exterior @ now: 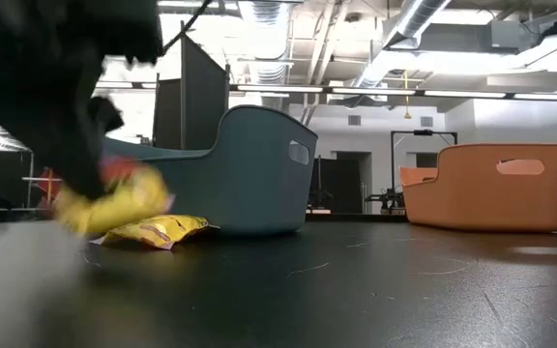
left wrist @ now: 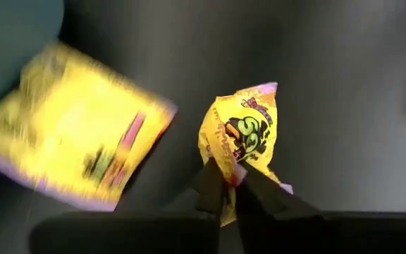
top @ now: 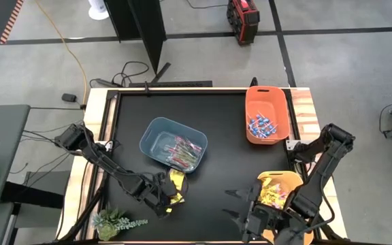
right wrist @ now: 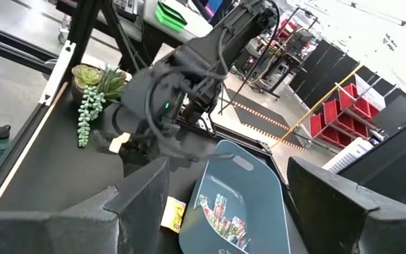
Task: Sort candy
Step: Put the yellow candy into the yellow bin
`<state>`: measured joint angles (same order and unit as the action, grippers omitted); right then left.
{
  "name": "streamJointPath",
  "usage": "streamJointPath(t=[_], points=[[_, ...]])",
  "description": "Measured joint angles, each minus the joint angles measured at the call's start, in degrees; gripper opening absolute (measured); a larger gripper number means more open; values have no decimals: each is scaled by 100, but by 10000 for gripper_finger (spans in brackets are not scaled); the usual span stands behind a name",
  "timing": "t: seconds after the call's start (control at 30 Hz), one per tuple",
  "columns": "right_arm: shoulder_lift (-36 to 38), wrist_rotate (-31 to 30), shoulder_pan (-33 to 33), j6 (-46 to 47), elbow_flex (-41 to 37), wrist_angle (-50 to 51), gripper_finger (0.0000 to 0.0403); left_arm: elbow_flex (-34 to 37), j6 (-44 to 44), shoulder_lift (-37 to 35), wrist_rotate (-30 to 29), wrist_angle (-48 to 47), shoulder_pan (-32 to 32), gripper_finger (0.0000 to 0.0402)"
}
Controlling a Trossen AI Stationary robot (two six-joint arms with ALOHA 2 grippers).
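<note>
Left gripper [left wrist: 228, 185], jaws pinched shut on a crinkled yellow square candy packet w/ red print [left wrist: 242, 137], holds it just off the black surface [top: 216, 136] beside the blue-grey plastic bin [top: 156, 133]; a second yellow packet [left wrist: 72, 127] lies flat nearby, blurred. Yellow plastic bin [top: 298, 178] sits across toward the right gripper [top: 240, 206], jaws spread wide, empty, waiting.

Glossy crinkled yellow packet [left wrist: 242, 137], matt black table [top: 216, 146], smooth plastic bins [exterior: 486, 184].
</note>
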<state>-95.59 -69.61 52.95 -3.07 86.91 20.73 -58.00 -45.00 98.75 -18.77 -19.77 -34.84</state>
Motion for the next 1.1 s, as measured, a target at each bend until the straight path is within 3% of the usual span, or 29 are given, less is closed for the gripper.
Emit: streamJointPath(t=[0.2,0.37,0.47,0.73,0.93,1.1], points=[[0,-127,65,-26,0,20,301,-446,1303,-78,-302,572,11,4],[-2,-258,188,-176,0,-22,301,-785,3204,-50,-398,2446,336,2],[-2,-273,225,-207,0,-28,301,-822,3837,-13,-178,3495,675,1],[0,-685,319,-474,0,-81,301,-1062,3819,711,801,4458,1505,1],[6,-866,418,-647,0,-246,301,-2222,3857,1850,1423,4623,1775,1],[7,-883,483,-750,0,-355,301,-3464,3981,2780,1615,4611,1882,1]])
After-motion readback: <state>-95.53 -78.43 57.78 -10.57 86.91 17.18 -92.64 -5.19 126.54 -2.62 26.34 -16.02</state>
